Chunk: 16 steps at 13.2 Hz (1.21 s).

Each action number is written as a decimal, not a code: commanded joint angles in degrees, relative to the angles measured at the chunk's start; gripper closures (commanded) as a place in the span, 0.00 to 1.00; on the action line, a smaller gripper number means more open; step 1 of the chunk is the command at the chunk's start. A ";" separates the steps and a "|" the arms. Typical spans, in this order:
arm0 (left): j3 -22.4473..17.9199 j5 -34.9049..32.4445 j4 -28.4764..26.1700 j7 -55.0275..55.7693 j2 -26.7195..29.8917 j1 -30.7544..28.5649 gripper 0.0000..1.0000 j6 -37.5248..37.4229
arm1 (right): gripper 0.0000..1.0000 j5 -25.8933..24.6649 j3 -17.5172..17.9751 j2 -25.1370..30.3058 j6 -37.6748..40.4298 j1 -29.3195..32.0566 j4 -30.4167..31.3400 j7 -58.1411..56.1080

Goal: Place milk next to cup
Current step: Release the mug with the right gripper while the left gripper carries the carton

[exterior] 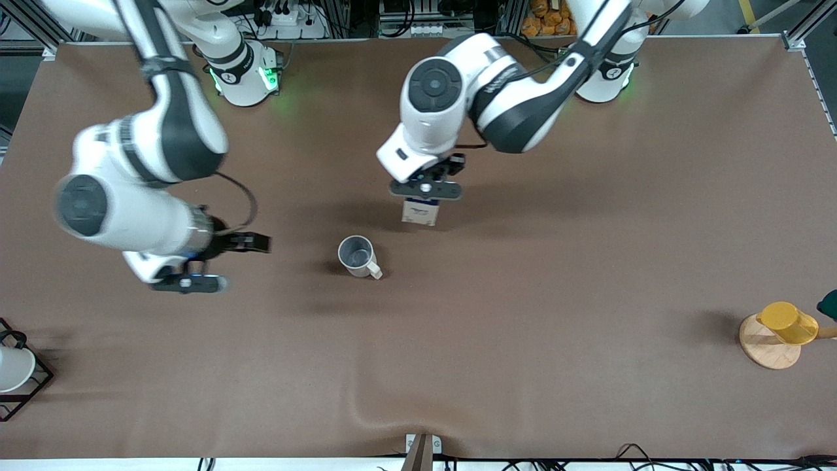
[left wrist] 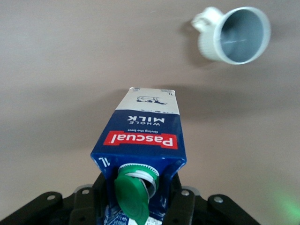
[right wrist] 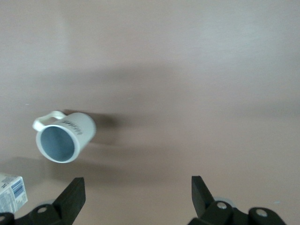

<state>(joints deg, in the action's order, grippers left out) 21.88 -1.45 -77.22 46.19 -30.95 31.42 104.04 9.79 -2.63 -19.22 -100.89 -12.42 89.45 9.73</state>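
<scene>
The milk (exterior: 419,212) is a dark blue carton with a green cap (left wrist: 133,194) and whitish lower sides (left wrist: 152,101). My left gripper (exterior: 425,190) is shut on its top and holds it upright, low over the table. Whether its base touches the table does not show. The cup (exterior: 356,256), a cream-white mug with a grey inside and a small handle, stands a short way from the carton, also seen in the left wrist view (left wrist: 234,35) and the right wrist view (right wrist: 63,136). My right gripper (exterior: 189,283) hangs open and empty (right wrist: 138,187) over bare table, toward the right arm's end from the cup.
A yellow cup (exterior: 788,322) hangs on a wooden mug stand near the left arm's end. A black wire rack (exterior: 26,386) with a white cup (exterior: 12,367) stands at the right arm's end. The brown table cover has a wrinkle (exterior: 366,412) near the front edge.
</scene>
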 commanded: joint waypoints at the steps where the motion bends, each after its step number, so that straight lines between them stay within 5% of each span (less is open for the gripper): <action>1: -3.06 -1.10 3.21 1.00 -2.71 4.86 0.48 3.78 | 0.00 -1.25 1.05 9.79 -0.45 6.24 8.35 -7.59; 6: -4.65 -1.01 3.21 1.44 -7.19 7.78 0.48 9.60 | 0.00 -2.67 0.96 18.51 1.82 15.40 11.54 -18.79; 9: -4.65 -0.75 3.21 3.02 -7.99 7.69 0.48 10.56 | 0.00 -2.76 -2.38 20.54 5.09 14.09 11.53 -17.21; 16: -4.56 -0.66 3.21 4.43 -9.04 8.13 0.48 13.99 | 0.00 -9.08 -0.36 22.30 10.01 13.48 7.68 -10.17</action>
<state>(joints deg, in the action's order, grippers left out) 17.48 -1.45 -75.66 48.75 -38.81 38.71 117.12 1.99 -3.07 2.02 -91.78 1.24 98.26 -1.75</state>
